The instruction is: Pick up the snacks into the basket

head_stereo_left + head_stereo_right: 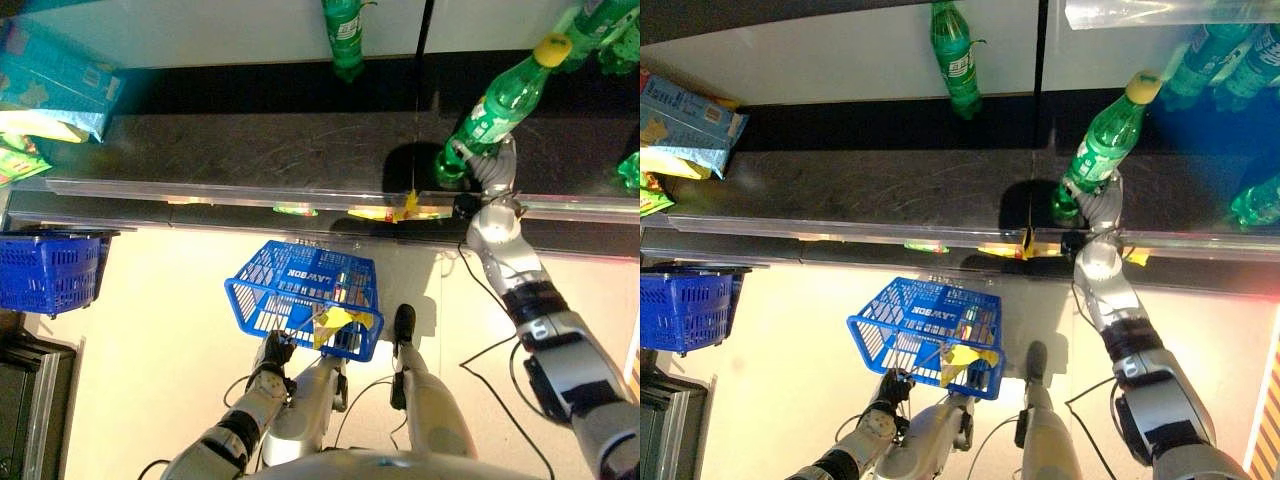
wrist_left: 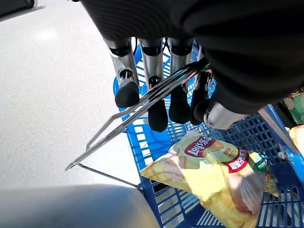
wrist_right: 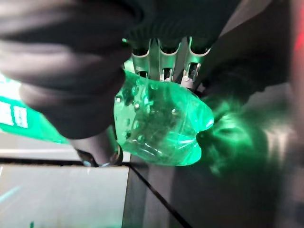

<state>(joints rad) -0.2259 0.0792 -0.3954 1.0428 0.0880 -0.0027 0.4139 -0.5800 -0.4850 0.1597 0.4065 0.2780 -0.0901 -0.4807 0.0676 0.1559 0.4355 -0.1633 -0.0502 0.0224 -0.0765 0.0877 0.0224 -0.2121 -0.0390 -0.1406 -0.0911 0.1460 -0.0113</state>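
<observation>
Two eye views are looking down on a dark shelf (image 1: 250, 150) running across a pale floor (image 1: 150, 350), with teal snack packets (image 1: 60, 85) lying at its left end and a green bottle (image 1: 345, 35) standing further back. In the left eye view the right hand (image 1: 490, 165) is reaching up to the shelf's front edge and wrapping its fingers round the lower part of a tilted green bottle with a yellow cap (image 1: 500, 100), while the left hand (image 1: 272, 355) is hanging low beside a blue basket (image 1: 270, 300) that is carrying a yellow chip bag (image 1: 335, 322). A second blue basket (image 1: 45, 270) is sitting on the floor at the far left. In the right eye view the same bottle is leaning toward the upper right above the right hand, and more green bottles (image 1: 1215, 55) are crowding the shelf's right end. In the left wrist view the left hand's fingers (image 2: 156, 114) are curling over the basket's thin metal handle (image 2: 137, 109), clamped on it, and the chip bag is lying inside on the blue mesh. In the right wrist view the fingers (image 3: 164, 64) and thumb are gripping the bottle's ribbed base, just above the shelf.
</observation>
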